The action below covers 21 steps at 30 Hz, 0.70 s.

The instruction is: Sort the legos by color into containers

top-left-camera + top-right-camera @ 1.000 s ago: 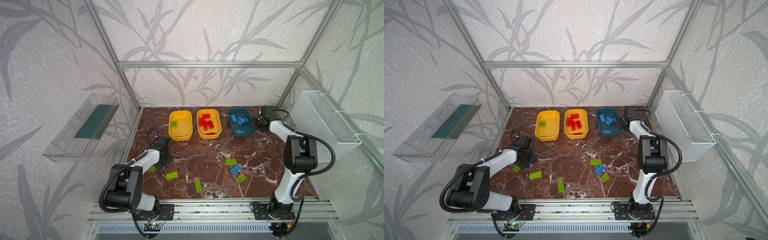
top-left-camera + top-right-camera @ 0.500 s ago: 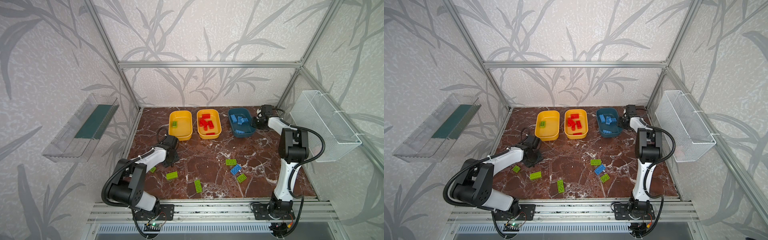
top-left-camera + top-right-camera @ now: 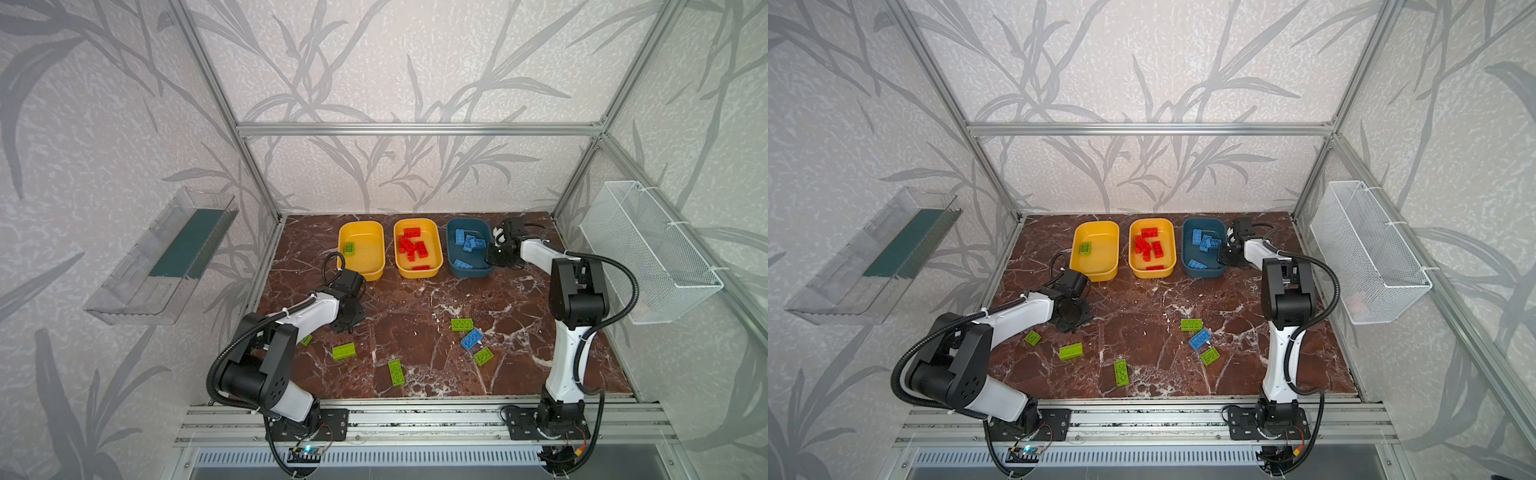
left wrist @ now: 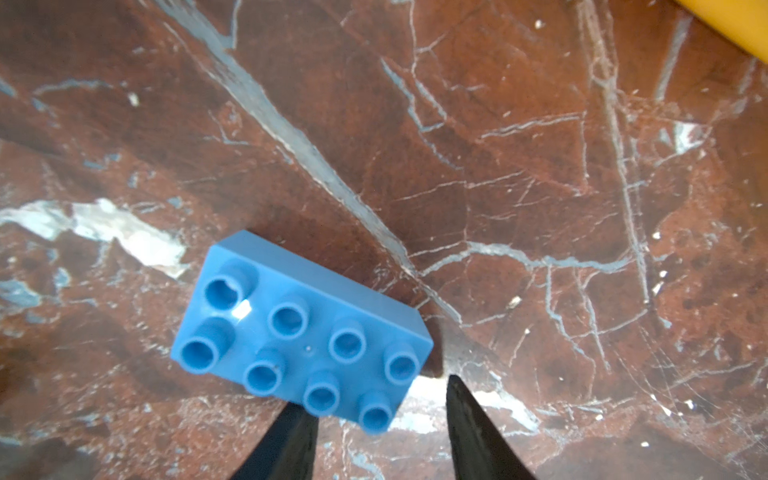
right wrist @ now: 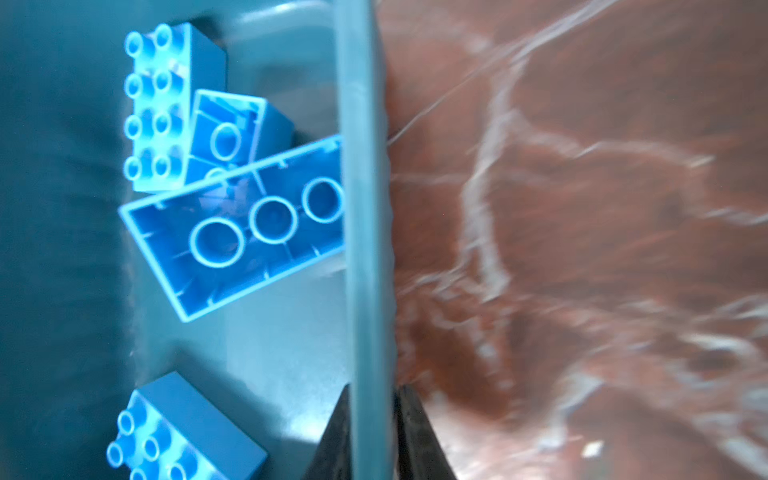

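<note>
The right gripper (image 5: 372, 395) pinches the blue tub (image 5: 365, 208) by its rim — likely to shift it — while the left gripper (image 4: 374, 395), part-open, straddles one corner of a blue brick (image 4: 299, 328) to grab it.

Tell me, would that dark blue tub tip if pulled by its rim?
It would probably slide rather than tip: the dark blue tub is shallow and wide, on a smooth tabletop. It looks light, holding only a few blue bricks. The right gripper pinches a thin wall, which may flex.
</note>
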{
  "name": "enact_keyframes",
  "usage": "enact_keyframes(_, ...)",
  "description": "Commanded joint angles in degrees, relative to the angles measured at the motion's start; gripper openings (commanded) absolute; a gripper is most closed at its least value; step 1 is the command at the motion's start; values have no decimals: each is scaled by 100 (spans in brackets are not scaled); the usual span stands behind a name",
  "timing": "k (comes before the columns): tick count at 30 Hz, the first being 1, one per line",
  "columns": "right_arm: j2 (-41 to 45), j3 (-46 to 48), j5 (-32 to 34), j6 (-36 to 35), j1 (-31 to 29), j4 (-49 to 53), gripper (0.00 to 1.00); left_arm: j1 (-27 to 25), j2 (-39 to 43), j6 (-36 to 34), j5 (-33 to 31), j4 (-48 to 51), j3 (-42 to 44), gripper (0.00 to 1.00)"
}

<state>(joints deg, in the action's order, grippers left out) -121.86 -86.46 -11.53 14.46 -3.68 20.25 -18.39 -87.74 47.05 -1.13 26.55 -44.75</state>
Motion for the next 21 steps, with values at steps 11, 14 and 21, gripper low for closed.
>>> enact_keyframes(11,1762,1024,203,-8,-115,429,82,-86,25,-249,28,291,-35,47)
enact_keyframes(14,2085,1083,111,-103,-116,646,88,-79,310,-149,-255,475,8,55)
enact_keyframes(21,2816,1444,-299,-75,-154,839,93,234,451,-251,-482,759,-128,78)
